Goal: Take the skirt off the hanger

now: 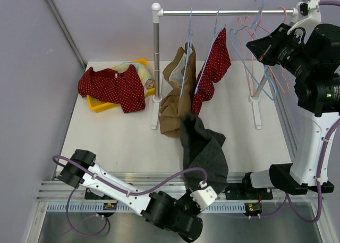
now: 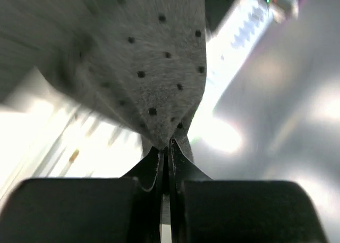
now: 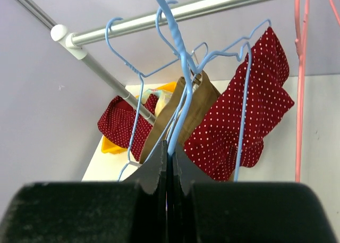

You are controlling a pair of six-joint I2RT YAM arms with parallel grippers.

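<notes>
Left gripper (image 2: pixel 166 148) pinching corner of grey skirt (image 1: pixel 204 147), middle of near edge of table (image 1: pixel 122 139). Right gripper (image 3: pixel 170 152) clamped on blue hanger (image 3: pixel 178 67). Risk: thin pinch slips, skirt slides off edge (or snags brown garment (image 1: pixel 174 94)).

The top view is evenly bright and sharp, with only soft shadows on the surface (image 1: pixel 127 142), while the left wrist view is blurred, with strong white glare beside the grey skirt (image 2: pixel 133 67).
</notes>
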